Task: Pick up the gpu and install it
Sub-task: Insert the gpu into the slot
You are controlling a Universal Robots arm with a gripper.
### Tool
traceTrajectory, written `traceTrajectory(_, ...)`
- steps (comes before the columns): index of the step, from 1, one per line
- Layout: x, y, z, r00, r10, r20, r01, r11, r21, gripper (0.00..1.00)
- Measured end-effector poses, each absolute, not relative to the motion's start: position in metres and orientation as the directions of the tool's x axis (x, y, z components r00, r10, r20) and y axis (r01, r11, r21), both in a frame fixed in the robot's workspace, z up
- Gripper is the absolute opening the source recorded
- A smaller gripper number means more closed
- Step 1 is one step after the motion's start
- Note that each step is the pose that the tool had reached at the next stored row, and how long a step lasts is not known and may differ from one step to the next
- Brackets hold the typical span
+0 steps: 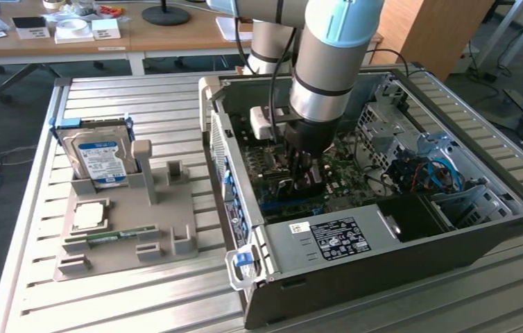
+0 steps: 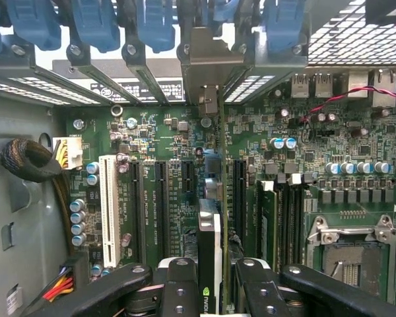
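Arm reaches down into the open PC case (image 1: 483, 229), gripper (image 1: 303, 177) low over the motherboard (image 2: 165, 142). Claw pinches the gpu (image 2: 210, 257) on edge between its black fingers (image 2: 178, 290); card stands upright, thin, w/ silver bracket (image 2: 208, 72) at the rear slot wall. In the wrist view the card sits in line w/ a black expansion slot; can't tell if it's seated.

Room is tight: blue slot clips (image 2: 92, 26) and metal slot covers crowd the bracket end, white slot (image 2: 108, 211) and black slots flank one side, RAM slots and the CPU socket (image 2: 353, 254) the other. Case walls box the arm in; drive cage and blue cables (image 1: 438, 173) near, on the exterior view's right.

Board is green, dense w/ small cylindrical caps. Case is grey sheet metal, perforated in places.

Outside, at the exterior view's left, a grey parts fixture (image 1: 123, 236) on the slatted metal table (image 1: 104, 97) holds a silver hard drive (image 1: 97, 158) upright, a CPU (image 1: 90, 214) flat and a RAM stick (image 1: 114, 236).
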State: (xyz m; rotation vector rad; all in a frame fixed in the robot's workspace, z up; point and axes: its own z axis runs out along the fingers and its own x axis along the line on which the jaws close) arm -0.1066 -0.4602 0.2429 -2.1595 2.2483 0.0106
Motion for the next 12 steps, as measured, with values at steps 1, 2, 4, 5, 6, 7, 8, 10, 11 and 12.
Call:
traceTrajectory(1, -0.1066, -0.4602, 0.2428, -0.040, -0.999, -0.022, -0.999, 0.040, -0.012, 0.26)
traceTrajectory(2, -0.1067, -0.4602, 0.2428, -0.040, -0.999, -0.022, -0.999, 0.040, -0.012, 0.26)
traceTrajectory(4, -0.1067, -0.4602, 0.2427, -0.040, -0.999, -0.022, -0.999, 0.040, -0.012, 0.26)
traceTrajectory(5, -0.1067, -0.4602, 0.2427, -0.040, -0.999, -0.022, -0.999, 0.040, -0.012, 0.26)
traceTrajectory(6, -0.1067, -0.4602, 0.2427, -0.040, -0.999, -0.022, -0.999, 0.040, -0.012, 0.26)
traceTrajectory(7, -0.1067, -0.4602, 0.2427, -0.040, -0.999, -0.022, -0.999, 0.040, -0.012, 0.26)
traceTrajectory(8, -0.1067, -0.4602, 0.2427, -0.040, -0.999, -0.022, -0.999, 0.040, -0.012, 0.26)
traceTrajectory(10, -0.1067, -0.4602, 0.2424, -0.040, -0.999, -0.022, -0.999, 0.040, -0.012, 0.26)
traceTrajectory(11, -0.1067, -0.4602, 0.2424, -0.040, -0.999, -0.022, -0.999, 0.040, -0.012, 0.26)
traceTrajectory(12, -0.1067, -0.4602, 0.2422, -0.040, -0.999, -0.022, -0.999, 0.040, -0.012, 0.26)
